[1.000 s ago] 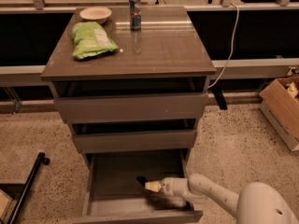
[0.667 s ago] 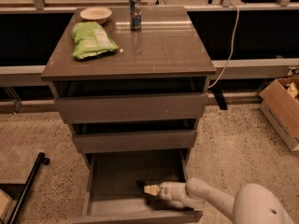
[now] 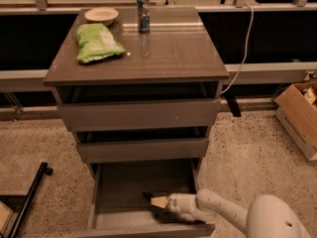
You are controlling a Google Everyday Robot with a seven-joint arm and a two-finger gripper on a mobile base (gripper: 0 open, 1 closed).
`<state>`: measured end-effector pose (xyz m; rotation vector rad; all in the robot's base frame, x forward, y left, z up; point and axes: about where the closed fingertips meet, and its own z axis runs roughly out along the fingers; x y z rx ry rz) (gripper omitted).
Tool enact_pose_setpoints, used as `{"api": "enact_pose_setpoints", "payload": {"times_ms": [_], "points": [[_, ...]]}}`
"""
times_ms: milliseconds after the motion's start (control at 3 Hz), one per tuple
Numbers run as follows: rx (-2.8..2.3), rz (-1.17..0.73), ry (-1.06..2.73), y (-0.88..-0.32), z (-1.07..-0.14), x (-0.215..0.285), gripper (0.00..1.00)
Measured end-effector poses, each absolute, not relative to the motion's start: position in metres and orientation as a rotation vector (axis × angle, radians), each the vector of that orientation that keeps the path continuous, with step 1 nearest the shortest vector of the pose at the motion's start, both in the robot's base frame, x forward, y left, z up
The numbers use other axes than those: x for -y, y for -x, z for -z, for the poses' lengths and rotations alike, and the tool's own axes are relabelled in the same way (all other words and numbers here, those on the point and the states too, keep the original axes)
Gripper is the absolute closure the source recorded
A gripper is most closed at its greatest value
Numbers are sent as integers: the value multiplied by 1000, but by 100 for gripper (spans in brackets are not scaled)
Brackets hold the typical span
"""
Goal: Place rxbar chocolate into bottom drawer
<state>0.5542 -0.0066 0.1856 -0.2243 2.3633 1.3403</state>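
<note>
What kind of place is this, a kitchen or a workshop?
Probably an office break area or test lab, not a home kitchen: a cabinet with a chip bag, can and bowl on top stands on speckled floor beside a cardboard box. The robot's hand is in the open bottom drawer.

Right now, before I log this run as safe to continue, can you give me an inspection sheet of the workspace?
Surface: cabinet top, grey-brown and glossy.
Job's things: bottom drawer pulled open; rxbar chocolate cannot be made out at the gripper's tip, inside the drawer; cannot tell whether it is held or released.
Clutter: green bag, bowl and can, all on the cabinet top.
Gripper: gripper inside the bottom drawer, near its front.
Cables: white cable hanging behind the cabinet's right side.
Surroundings: cardboard box on the floor at right; black pole at left.
</note>
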Motion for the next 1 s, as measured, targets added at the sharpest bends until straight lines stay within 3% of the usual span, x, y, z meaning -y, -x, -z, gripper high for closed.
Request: {"api": "enact_pose_setpoints", "payload": {"times_ms": [667,1000], "points": [[-2364,-1349,229,-552,-185,1,0],[-2364,-1350,230,-552,-185,1,0]]}}
